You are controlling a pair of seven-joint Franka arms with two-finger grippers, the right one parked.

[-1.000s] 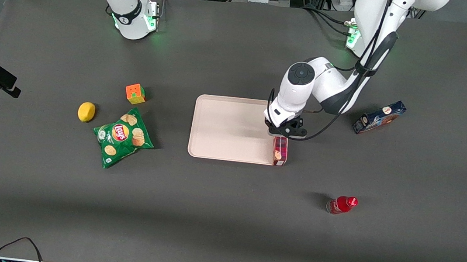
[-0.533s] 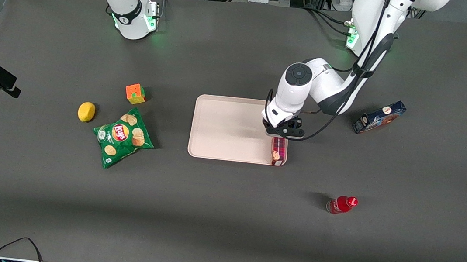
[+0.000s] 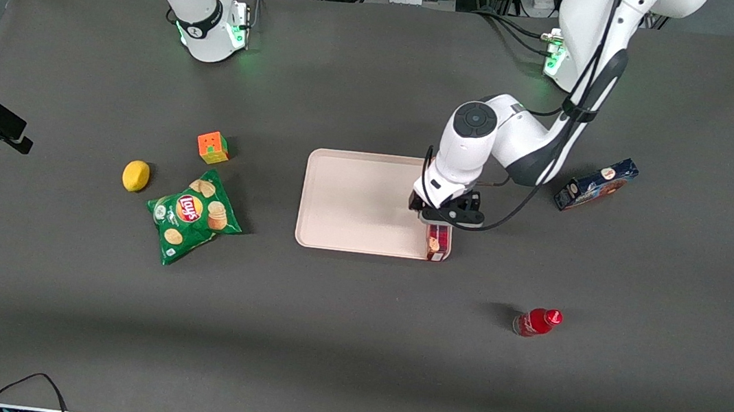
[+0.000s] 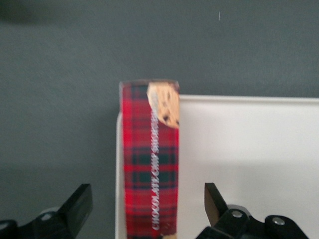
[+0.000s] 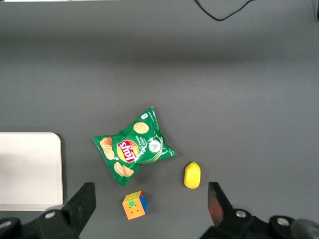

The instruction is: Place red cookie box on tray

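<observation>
The red cookie box (image 3: 439,244), dark red plaid with a cookie picture, lies on the pale pink tray (image 3: 354,201), along the rim at the working arm's end. My left gripper (image 3: 443,219) hangs just above the box, over the part farther from the front camera. In the left wrist view the box (image 4: 149,164) lies lengthwise between the black fingers (image 4: 79,206), which stand wide apart on either side without touching it. The gripper (image 4: 148,211) is open. The tray (image 4: 249,159) shows beside the box.
A dark blue cookie box (image 3: 596,184) and a small red bottle (image 3: 537,321) lie toward the working arm's end. A green chips bag (image 3: 193,216), a lemon (image 3: 135,175) and a colour cube (image 3: 213,147) lie toward the parked arm's end.
The left gripper has shifted slightly nearer to the front camera over the box. The red cookie box has stayed in place on the tray.
</observation>
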